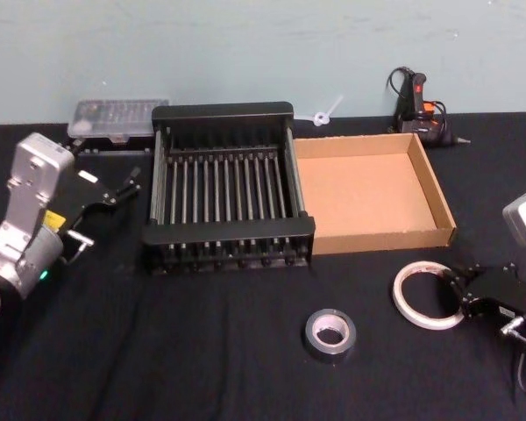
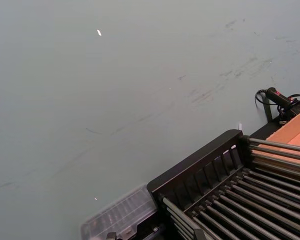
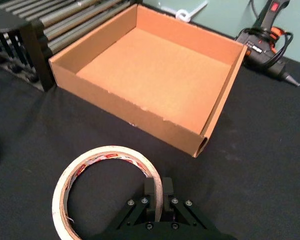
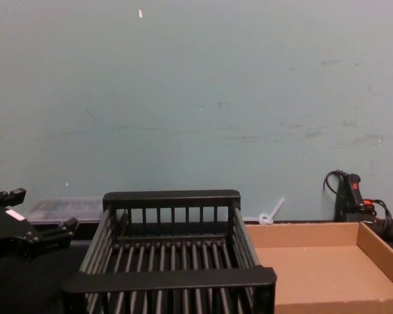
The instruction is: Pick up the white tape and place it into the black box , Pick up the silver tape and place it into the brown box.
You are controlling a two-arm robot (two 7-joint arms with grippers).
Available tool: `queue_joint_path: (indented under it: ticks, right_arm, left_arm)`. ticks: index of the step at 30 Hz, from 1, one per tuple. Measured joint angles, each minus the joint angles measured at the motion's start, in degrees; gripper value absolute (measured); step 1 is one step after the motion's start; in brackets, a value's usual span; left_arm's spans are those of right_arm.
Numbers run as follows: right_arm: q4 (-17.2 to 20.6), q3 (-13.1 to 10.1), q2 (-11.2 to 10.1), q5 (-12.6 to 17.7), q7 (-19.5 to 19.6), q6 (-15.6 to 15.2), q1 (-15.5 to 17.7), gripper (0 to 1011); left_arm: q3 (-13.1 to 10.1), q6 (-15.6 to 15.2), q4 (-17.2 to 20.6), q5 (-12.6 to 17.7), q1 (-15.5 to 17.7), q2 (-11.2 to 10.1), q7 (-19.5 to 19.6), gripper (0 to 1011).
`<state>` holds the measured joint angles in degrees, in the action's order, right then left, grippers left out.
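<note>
- Now the right gripper (image 3: pixel 158 196) has its fingers pinched on the near wall of the white tape (image 3: pixel 106 187), which lies flat on the table in front of the brown box (image 3: pixel 217 102).
- Lift straight, keeping the ring level, then carry it left to the black box (image 1: pixel 228 189).
- Left gripper (image 1: pixel 127 187): spread apart, idle beside that box.

Left arm: silver-grey boxy metal housing with yellow marking and small green light; matte black forked tool (image 1: pixel 123 189) at its 2 o'clock end. Right arm: pale grey housing; black angular tool (image 3: pixel 159 192), silver screw heads, thin cable.
</note>
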<state>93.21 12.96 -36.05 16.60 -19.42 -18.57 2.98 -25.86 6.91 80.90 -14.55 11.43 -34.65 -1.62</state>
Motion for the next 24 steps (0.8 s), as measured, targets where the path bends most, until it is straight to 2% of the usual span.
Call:
queue_joint_path:
  ticks: [5,13,17,24]
  right_arm:
    - [1.50,-1.56,0.45,0.66,-0.63,-0.06,0.64,93]
    - [4.28,-2.78,0.90,2.08,-1.57,0.04,0.72,93]
    - [5.21,-2.79,1.42,2.55,-1.72,0.36,-0.15,93]
    - [5.52,-1.03,2.70,2.10,-1.64,0.69,-3.32,93]
  left_arm:
    - [0.00,0.00,0.00,0.00,0.00,0.00,0.00,1001]
    - [0.00,0.00,0.00,0.00,0.00,0.00,0.00,1001]
    - [0.00,0.00,0.00,0.00,0.00,0.00,0.00,1001]
    - [0.00,0.00,0.00,0.00,0.00,0.00,0.00,1001]
